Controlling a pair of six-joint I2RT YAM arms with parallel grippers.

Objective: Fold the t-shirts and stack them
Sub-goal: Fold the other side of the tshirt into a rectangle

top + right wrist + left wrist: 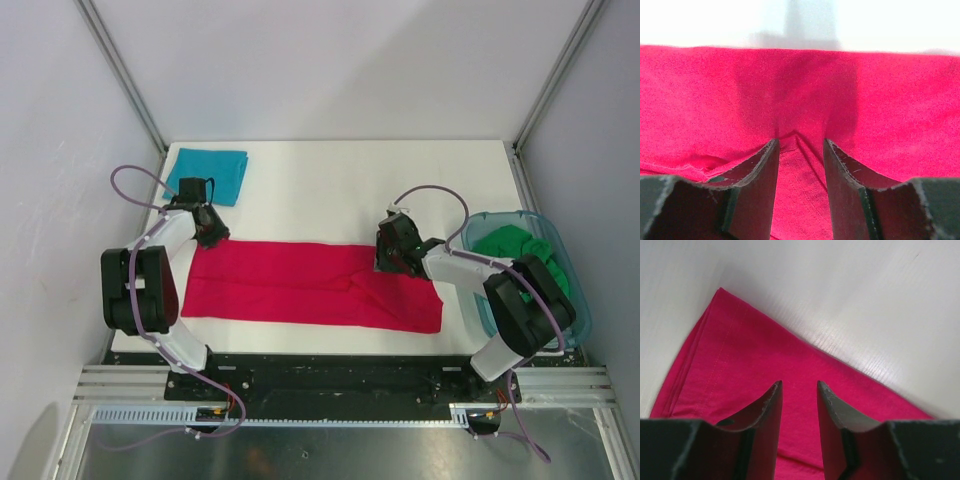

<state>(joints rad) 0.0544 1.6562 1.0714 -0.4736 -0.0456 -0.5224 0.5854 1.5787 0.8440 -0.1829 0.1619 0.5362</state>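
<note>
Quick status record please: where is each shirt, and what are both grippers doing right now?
red t-shirt: long flat strip across the table, near side
teal t-shirt: folded, far-left corner
green t-shirt: crumpled inside the plastic tub, right of the table
left gripper: open, low over the strip's far-left corner
right gripper: open, on the strip near its far edge, cloth puckered between the fingertips
stack: not started
</note>
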